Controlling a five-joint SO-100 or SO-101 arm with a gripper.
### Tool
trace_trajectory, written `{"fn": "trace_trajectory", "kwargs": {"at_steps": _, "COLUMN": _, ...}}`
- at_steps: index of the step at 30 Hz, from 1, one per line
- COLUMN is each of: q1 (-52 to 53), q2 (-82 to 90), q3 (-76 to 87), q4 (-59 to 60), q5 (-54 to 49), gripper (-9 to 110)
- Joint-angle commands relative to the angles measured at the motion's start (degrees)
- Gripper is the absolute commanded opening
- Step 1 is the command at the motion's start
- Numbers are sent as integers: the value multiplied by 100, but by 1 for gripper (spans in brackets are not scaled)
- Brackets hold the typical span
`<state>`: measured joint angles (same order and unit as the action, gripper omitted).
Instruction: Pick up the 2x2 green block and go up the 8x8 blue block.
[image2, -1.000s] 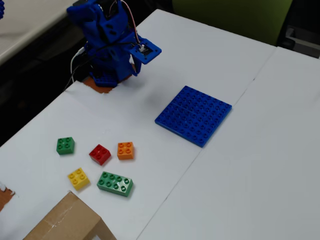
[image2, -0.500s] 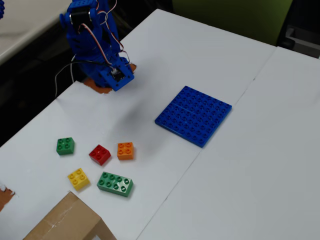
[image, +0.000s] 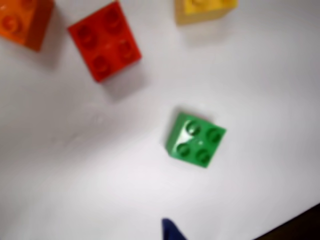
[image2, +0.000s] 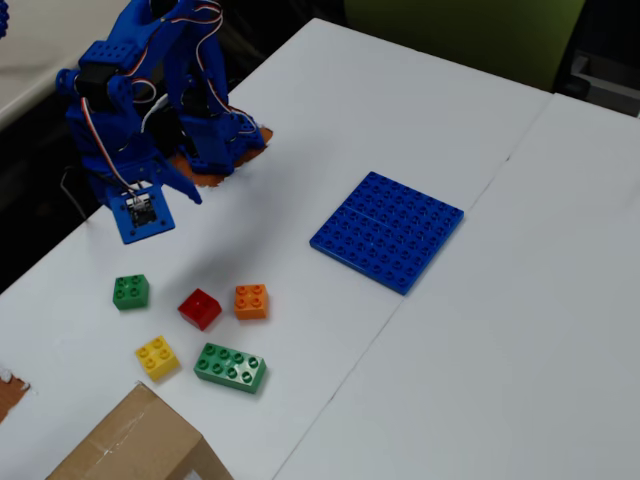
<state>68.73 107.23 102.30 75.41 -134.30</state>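
The 2x2 green block (image2: 131, 291) lies flat on the white table at the left of the brick group, and it sits near the middle of the wrist view (image: 196, 139), studs up. The 8x8 blue block (image2: 388, 230) lies flat to the right in the fixed view and is out of the wrist view. My gripper (image2: 165, 190) hangs above the table just behind the green block, apart from it. Only one blue fingertip (image: 172, 232) pokes in at the bottom edge of the wrist view, so the jaws' spacing does not show. Nothing is held.
A red brick (image2: 200, 308), an orange brick (image2: 251, 301), a yellow brick (image2: 157, 356) and a longer green brick (image2: 231, 367) lie close by. A cardboard box (image2: 135, 445) stands at the front left. The table's left edge (image: 305, 225) runs near the green block.
The arm has swung from its folded pose near the base toward the left and down, so the gripper now hangs over the table just behind the green block. No brick has moved.
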Motion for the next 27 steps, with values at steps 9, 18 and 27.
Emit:
{"fn": "trace_trajectory", "kwargs": {"at_steps": 9, "q1": 343, "q2": -1547, "q3": -598, "q4": -2039, "q5": -360, "gripper": 36}}
{"fn": "trace_trajectory", "kwargs": {"at_steps": 18, "q1": 694, "q2": -1819, "q3": -598, "q4": -2320, "q5": -633, "gripper": 35}}
{"fn": "trace_trajectory", "kwargs": {"at_steps": 27, "q1": 580, "q2": -2065, "q3": -598, "q4": -2549, "q5": -413, "gripper": 32}}
